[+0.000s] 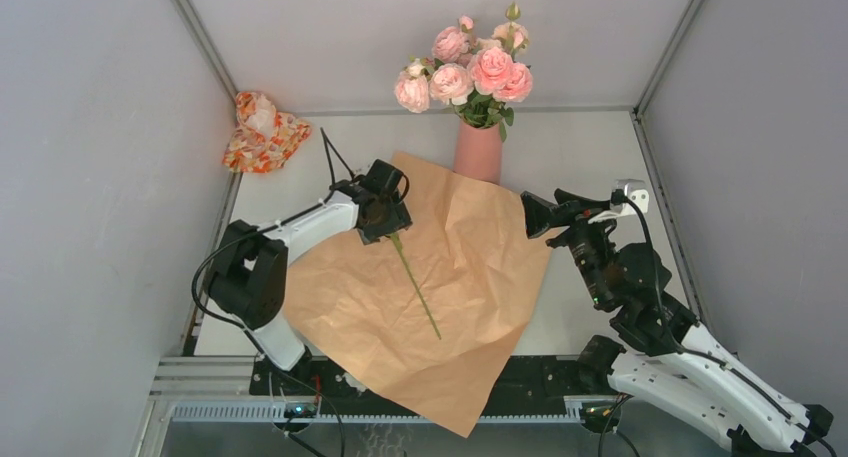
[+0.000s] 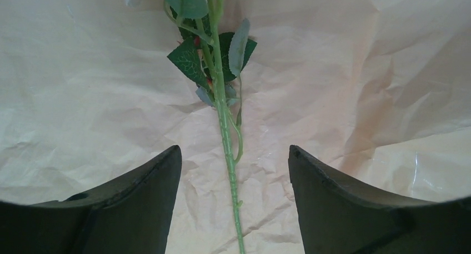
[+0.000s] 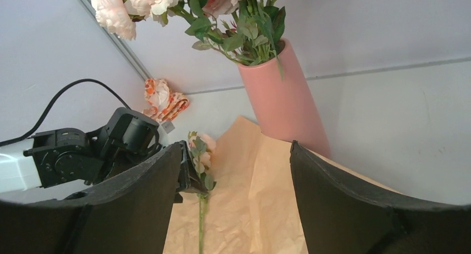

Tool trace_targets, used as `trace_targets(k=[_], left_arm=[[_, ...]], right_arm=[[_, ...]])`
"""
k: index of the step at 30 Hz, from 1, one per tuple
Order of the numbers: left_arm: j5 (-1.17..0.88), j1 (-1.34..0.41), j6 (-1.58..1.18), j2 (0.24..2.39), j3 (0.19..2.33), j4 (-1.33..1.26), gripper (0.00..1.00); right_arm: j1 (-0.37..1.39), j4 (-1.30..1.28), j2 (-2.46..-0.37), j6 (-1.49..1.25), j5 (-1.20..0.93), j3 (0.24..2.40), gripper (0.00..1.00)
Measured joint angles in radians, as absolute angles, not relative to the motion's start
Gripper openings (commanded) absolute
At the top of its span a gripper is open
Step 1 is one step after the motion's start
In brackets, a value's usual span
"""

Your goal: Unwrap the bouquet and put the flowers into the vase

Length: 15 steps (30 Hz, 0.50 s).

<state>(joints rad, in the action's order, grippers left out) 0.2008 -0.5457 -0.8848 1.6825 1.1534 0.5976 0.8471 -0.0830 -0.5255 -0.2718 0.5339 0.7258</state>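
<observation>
The bouquet's tan paper (image 1: 450, 277) lies spread flat on the table. Several pink flowers (image 1: 465, 69) stand in the salmon-pink vase (image 1: 478, 152) at the back. One flower with a long green stem (image 1: 418, 289) lies on the paper, its pink head (image 3: 206, 145) toward the vase. My left gripper (image 1: 383, 227) hovers over the leafy upper stem, open, with the stem (image 2: 226, 143) running between its fingers untouched. My right gripper (image 1: 530, 217) hangs open at the paper's right edge, near the vase (image 3: 283, 101), with nothing between its fingers.
An orange-and-white floral bundle (image 1: 262, 132) lies in the back left corner. Grey walls close in the table on the left, back and right. The paper's near corner (image 1: 455, 412) hangs over the table's front edge between the arm bases.
</observation>
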Motion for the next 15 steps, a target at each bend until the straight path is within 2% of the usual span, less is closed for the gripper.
trace_targets(k=[15], left_arm=[[0.187, -0.486, -0.888, 1.726, 1.182, 0.588, 0.73]], right_arm=[[0.847, -0.105, -0.549, -0.279, 0.521, 0.726, 0.80]])
